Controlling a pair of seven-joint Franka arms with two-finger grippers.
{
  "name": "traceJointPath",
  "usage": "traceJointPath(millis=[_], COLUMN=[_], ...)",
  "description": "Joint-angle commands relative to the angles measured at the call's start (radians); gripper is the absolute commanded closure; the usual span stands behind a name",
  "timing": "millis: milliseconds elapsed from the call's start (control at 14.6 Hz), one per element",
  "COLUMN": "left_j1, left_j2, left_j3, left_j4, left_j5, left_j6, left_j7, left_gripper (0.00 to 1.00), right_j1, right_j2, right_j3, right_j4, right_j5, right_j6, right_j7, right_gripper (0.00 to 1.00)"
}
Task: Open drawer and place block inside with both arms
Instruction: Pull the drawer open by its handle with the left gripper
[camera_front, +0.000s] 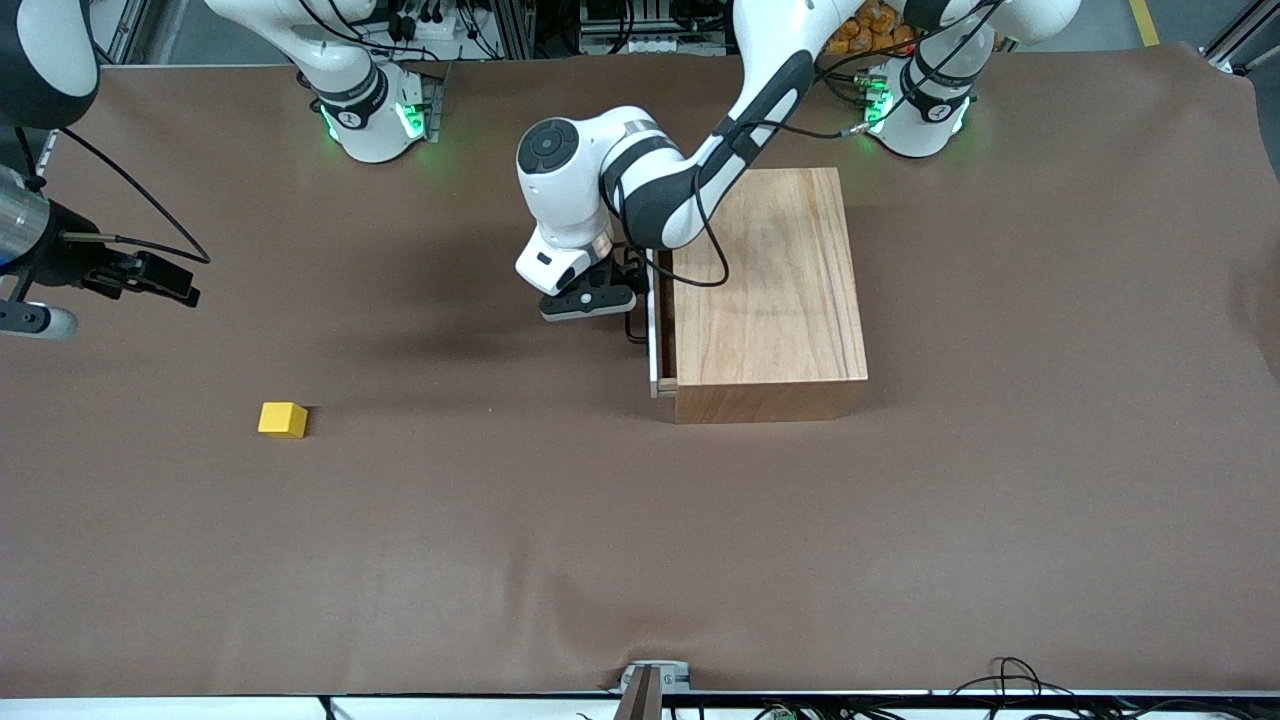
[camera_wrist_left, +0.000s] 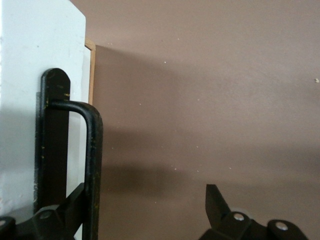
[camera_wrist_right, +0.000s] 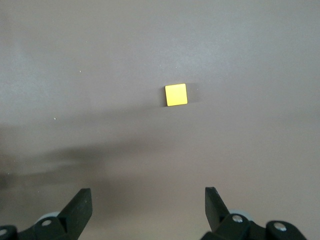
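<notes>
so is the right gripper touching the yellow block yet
Apart. The right wrist view shows the block lying alone on the table, with bare cloth between it and the open right gripper above.

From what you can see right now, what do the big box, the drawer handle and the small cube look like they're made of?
Box: wood, by its visible grain, matte finish.
Drawer handle: seemingly black-painted metal rod, slightly scuffed.
Cube: plain, even yellow; painted wood or plastic, cannot tell.
</notes>
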Motion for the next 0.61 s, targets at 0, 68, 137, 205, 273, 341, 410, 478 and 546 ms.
traceJointPath(millis=[0,68,137,205,273,341,410,478,546], left_j1=[-0.030,-0.036,-0.043,-0.051,-0.053,-0.059,-0.063,-0.065,-0.070], left_j2=[0.020,0.020,0.020,0.023,0.029,0.032,0.037,0.044,0.044], left_j3=[-0.002,-0.002,-0.002,-0.002,-0.002,-0.002,0.000,0.000,0.000], left_j4=[0.029,0.031,0.031,0.029,0.031,0.031,0.031,0.031,0.031], left_j5=[0.008,0.008,0.008,0.008,0.008,0.008,0.008,0.008,0.008], left_j6=[0.023,0.026,0.037,0.043,0.051,0.066,0.084,0.090,0.097], left_j7=[-0.027,-0.030,-0.032,-0.041,-0.057,-0.062,-0.062,-0.062,-0.064], left_gripper=[0.00,0.00,0.00,0.00,0.00,0.00,0.00,0.00,0.00], right_j1=[-0.017,-0.017,-0.017,-0.017,-0.017,-0.017,-0.017,-0.017,-0.017], right_j2=[-0.011,-0.011,-0.009,-0.011,-0.009,-0.011,-0.011,-0.009,-0.009], right_j3=[0.008,0.008,0.008,0.009,0.009,0.009,0.009,0.009,0.008], right_j4=[-0.019,-0.019,-0.021,-0.021,-0.019,-0.021,-0.021,-0.021,-0.021], right_j5=[0.001,0.001,0.001,0.001,0.001,0.001,0.001,0.001,0.001], right_j6=[0.017,0.017,0.017,0.017,0.017,0.017,0.017,0.017,0.017], right_j7=[-0.015,-0.015,-0.015,-0.015,-0.015,-0.015,-0.015,-0.016,-0.015], right_gripper=[0.00,0.00,0.00,0.00,0.00,0.00,0.00,0.00,0.00])
